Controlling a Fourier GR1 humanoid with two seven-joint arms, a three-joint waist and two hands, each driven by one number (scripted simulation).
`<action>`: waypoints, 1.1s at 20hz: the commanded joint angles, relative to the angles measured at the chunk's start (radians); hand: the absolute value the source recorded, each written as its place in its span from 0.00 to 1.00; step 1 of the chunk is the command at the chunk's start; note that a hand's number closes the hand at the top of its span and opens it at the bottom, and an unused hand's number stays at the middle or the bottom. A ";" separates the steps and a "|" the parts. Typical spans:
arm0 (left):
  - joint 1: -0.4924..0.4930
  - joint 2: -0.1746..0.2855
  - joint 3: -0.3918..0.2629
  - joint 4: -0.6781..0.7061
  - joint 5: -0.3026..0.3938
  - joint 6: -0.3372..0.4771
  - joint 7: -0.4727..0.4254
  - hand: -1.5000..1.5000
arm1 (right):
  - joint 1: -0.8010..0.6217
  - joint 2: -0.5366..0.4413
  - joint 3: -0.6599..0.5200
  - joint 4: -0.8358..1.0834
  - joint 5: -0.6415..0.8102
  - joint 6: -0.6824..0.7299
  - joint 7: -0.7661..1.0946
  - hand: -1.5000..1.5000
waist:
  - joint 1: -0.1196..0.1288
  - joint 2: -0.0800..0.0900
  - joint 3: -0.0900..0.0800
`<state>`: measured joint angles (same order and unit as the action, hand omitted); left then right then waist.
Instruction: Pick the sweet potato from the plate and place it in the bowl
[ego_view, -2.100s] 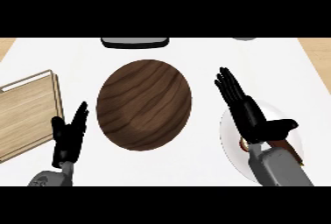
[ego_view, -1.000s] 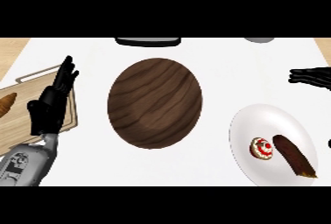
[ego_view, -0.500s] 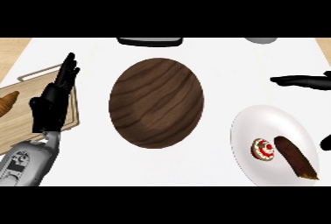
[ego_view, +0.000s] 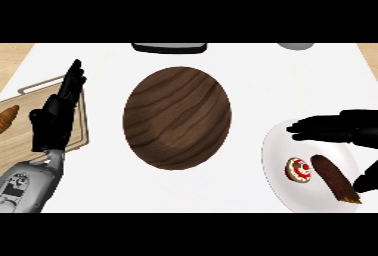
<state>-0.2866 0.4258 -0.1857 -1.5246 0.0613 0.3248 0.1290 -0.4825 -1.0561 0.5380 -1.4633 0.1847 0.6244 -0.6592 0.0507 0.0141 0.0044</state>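
Quick status from me: the sweet potato (ego_view: 336, 184) lies on the white plate (ego_view: 282, 150) over at my right, in the part of the plate nearest me. Its long axis runs on a slant, far end aimed up-left toward the bowl, near end down-right. My right hand (ego_view: 347, 127) hovers over the far part of that plate, spread flat and holding nothing, fingers (ego_view: 310, 129) straight and pointing left, thumb (ego_view: 366, 180) apart on the near side. So the potato sits just toward me from the fingers, roughly in the gap between fingers and thumb. I reckon the grab means coming down and closing across its narrow width, not along its length. A little red-and-white cake (ego_view: 299, 169) sits just beside the potato on its left, so I'd watch out for that. The wooden bowl (ego_view: 177, 117) is left of the plate, mid-counter. My left hand (ego_view: 55, 117) rests open, fingers up, over the cutting board (ego_view: 22, 145), well apart from the plate, so the right hand is the one for this.
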 joint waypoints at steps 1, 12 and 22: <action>0.015 0.007 0.013 0.009 0.006 -0.020 -0.027 0.50 | 0.003 -0.032 0.118 0.041 0.164 0.054 -0.247 0.00 | -0.004 0.000 -0.002; 0.058 -0.020 0.025 -0.030 -0.023 -0.014 -0.007 0.50 | -0.103 0.078 0.274 0.315 0.396 -0.137 -0.319 0.00 | -0.022 -0.009 -0.004; 0.024 -0.042 0.039 -0.039 -0.048 -0.027 0.061 0.50 | -0.110 0.233 0.324 0.563 0.475 -0.278 -0.399 0.00 | -0.031 -0.008 -0.003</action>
<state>-0.2499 0.3870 -0.1595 -1.5674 0.0125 0.3133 0.1647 -0.5757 -0.8802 0.8579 -1.0160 0.6260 0.3093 -0.9152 0.0230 0.0052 0.0006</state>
